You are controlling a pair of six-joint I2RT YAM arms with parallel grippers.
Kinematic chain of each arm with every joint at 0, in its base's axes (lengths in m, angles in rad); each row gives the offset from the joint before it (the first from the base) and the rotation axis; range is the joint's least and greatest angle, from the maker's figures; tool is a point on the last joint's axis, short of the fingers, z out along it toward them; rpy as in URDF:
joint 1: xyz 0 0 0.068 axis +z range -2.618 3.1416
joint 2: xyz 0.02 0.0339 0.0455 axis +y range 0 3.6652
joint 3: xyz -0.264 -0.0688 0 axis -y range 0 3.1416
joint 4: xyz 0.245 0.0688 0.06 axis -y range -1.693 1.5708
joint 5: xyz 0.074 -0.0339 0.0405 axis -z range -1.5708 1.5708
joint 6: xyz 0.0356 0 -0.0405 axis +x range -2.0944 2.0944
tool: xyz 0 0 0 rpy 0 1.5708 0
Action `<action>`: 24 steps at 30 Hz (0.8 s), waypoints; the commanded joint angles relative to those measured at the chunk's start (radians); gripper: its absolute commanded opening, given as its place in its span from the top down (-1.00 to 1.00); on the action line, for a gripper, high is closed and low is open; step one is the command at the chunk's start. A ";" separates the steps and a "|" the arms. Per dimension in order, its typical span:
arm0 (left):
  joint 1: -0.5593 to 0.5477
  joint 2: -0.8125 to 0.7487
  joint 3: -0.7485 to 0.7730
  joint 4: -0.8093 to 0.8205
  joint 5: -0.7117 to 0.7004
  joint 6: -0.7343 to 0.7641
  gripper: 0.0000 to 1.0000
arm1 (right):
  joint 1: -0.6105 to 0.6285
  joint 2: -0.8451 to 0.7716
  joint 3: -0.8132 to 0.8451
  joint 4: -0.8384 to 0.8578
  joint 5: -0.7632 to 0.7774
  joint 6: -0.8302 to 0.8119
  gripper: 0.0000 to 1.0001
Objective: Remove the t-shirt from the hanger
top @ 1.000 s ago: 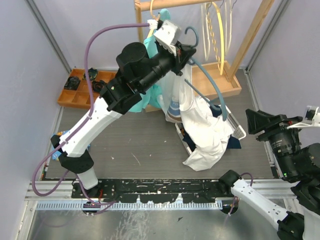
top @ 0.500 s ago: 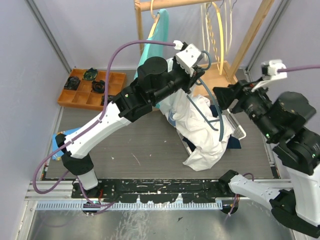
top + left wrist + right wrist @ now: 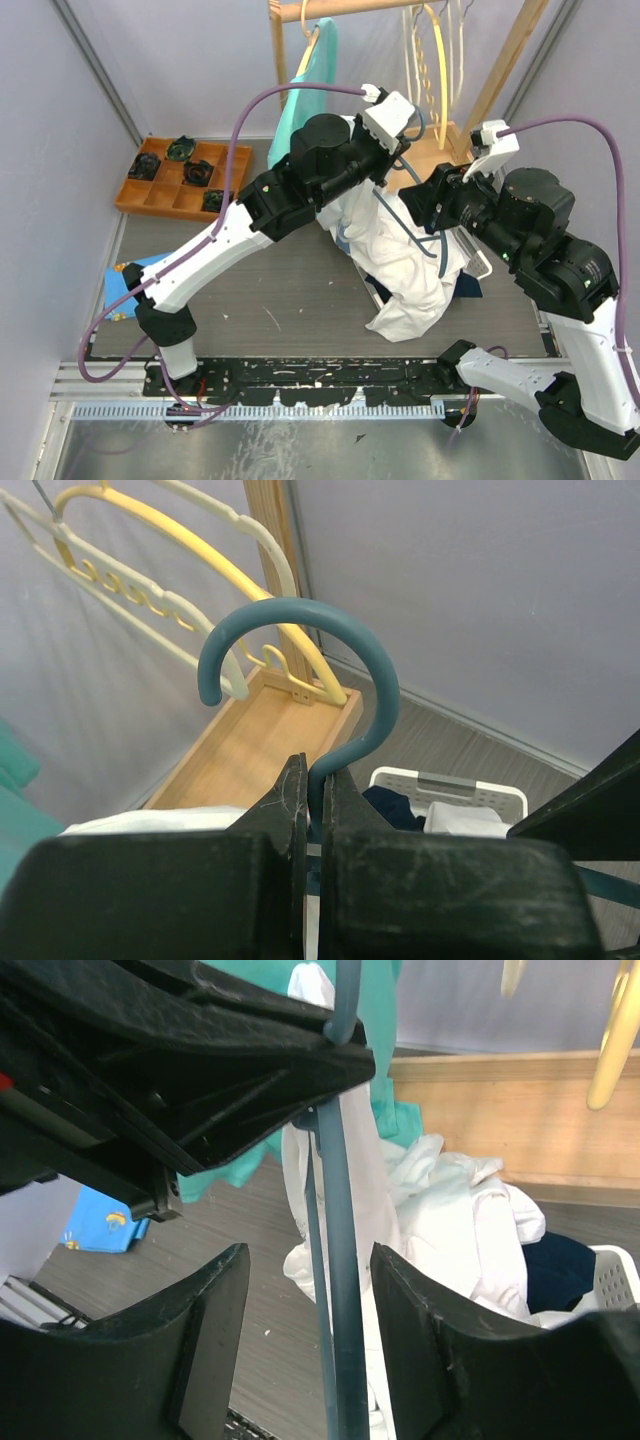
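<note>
Around hanger (image 3: 342, 1290): gaps on either side, inside right gripper (image 3: 310, 1255) spread fingers. Above, left gripper (image 3: 312, 780) blocks, clamped on the hook. Below, shirt (image 3: 440, 1210) and basket (image 3: 620, 1270). Behind, rack (image 3: 480, 1110). Near side, open floor (image 3: 300, 300).

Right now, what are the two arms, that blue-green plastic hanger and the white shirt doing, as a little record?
Left gripper: shut on the blue-green plastic hanger, just below its hook
Right gripper: open, straddling the hanger's bars
White t-shirt: draped beneath the hanger, bunched over the white plastic basket
Progress: shirt cloth reaches up to the hanger's neck, not yet off
</note>
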 commanded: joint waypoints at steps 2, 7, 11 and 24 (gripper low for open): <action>-0.005 -0.010 0.042 0.034 0.007 0.026 1.00 | 0.002 -0.007 -0.029 0.018 -0.004 0.008 -0.09; -0.006 -0.026 0.027 0.048 0.034 0.023 1.00 | 0.003 -0.012 -0.051 0.028 0.000 0.010 0.14; -0.006 -0.039 -0.004 0.058 0.054 0.020 1.00 | 0.003 -0.012 -0.053 0.037 0.001 0.010 0.39; -0.007 -0.082 -0.067 0.071 0.060 0.015 0.08 | 0.003 -0.044 -0.067 0.068 0.012 0.024 0.99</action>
